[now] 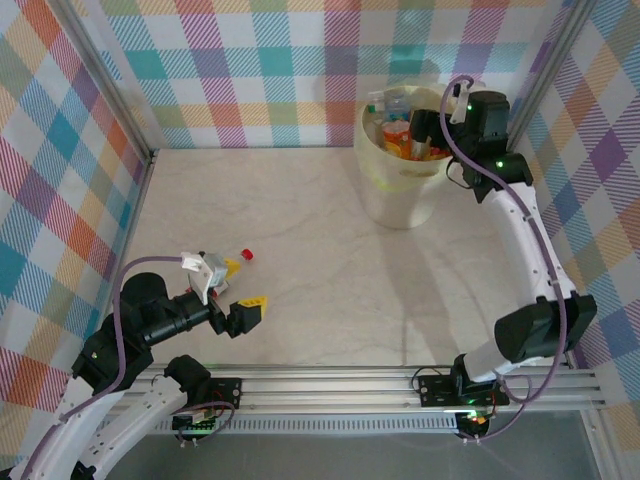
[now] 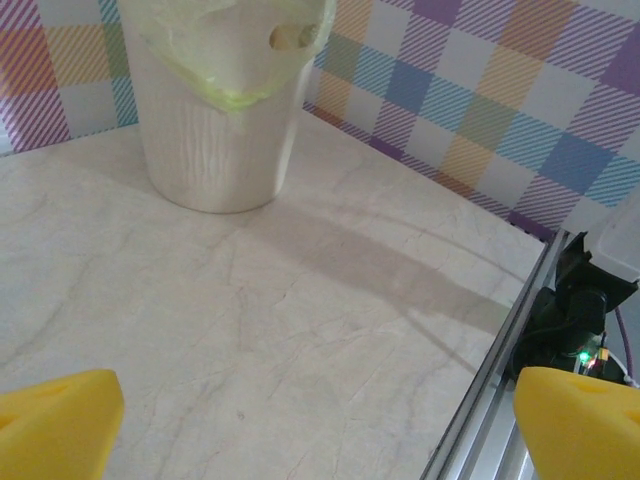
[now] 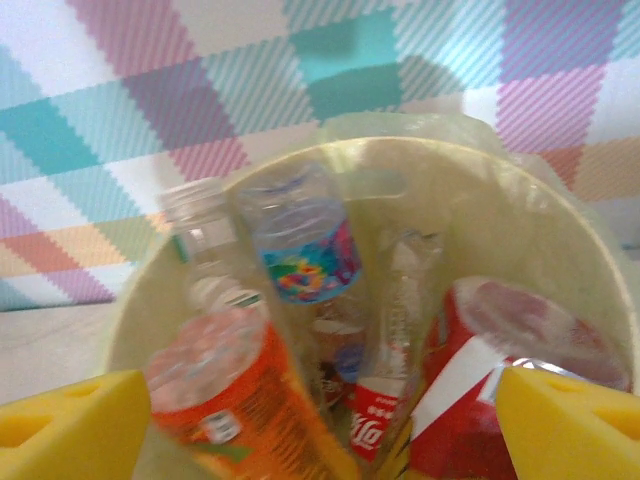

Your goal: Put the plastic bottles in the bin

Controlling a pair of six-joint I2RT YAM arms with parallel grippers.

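Plastic bottles [image 3: 300,250] lie heaped inside the bin [image 1: 400,195] at the far right. They look light, thin-walled and slick, likely to crumple, so a grab suits the stiffer neck or labelled middle. The right gripper [image 3: 320,430] hovers above them, fingers spread, empty. The left gripper [image 2: 320,420], near left, is likewise spread and holds nothing.

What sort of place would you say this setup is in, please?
Most likely a robotics lab test cell: checked walls on metal framing enclose a marble-look table, and the left arm and right arm are bolted to a rail at its near edge.
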